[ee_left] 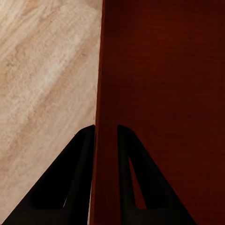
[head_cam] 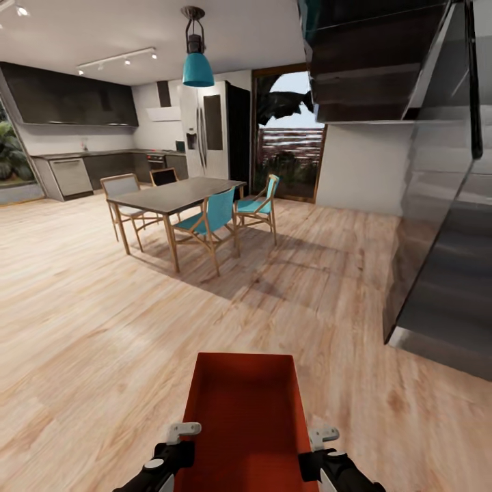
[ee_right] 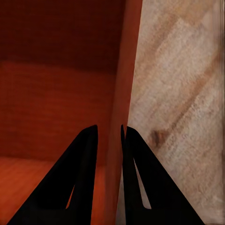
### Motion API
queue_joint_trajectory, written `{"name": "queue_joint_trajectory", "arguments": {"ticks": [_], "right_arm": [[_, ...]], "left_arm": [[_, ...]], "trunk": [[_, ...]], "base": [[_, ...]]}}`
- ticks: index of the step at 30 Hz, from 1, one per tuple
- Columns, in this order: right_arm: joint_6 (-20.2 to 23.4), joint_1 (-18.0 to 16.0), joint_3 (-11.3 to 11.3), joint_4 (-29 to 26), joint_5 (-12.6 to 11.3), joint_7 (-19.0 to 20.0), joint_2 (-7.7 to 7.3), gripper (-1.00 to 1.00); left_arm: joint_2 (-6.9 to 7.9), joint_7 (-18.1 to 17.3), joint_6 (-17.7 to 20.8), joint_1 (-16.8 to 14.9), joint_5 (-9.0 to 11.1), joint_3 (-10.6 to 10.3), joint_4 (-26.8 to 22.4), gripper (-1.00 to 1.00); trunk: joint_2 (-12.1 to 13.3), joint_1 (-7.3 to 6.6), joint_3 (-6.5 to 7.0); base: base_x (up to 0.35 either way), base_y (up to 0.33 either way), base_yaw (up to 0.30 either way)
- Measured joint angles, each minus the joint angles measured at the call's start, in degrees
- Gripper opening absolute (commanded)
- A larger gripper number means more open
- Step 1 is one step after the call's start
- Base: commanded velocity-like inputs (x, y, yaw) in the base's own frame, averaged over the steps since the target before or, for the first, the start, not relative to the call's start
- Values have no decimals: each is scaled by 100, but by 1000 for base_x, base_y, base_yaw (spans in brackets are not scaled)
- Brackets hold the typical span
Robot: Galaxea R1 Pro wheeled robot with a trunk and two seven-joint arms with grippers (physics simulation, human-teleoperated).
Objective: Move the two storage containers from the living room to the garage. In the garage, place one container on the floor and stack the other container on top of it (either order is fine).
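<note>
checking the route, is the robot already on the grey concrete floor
No, the storage container is carried over light wood plank flooring, with a dining table ahead.

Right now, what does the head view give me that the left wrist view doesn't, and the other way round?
Head view alone: the room ahead, with the dining table, teal chairs, fridge, the staircase on the right, and both grippers, left gripper and right gripper, one on each side wall of the storage container.

Left wrist view alone: the close grip, with one black finger outside the container's wall and the other inside it.

Both: the red-orange container and the light wood floor.
</note>
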Motion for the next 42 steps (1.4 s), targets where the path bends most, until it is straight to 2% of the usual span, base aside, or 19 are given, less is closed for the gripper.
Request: {"name": "queue_joint_trajectory", "arguments": {"ticks": [42], "right_arm": [[0,0,12,1,-19,-10,0,-100]], "left_arm": [[1,0,0,0,1,-2,0,-100]], "trunk": [[0,0,0]], "base": [[0,0,-286]]}}
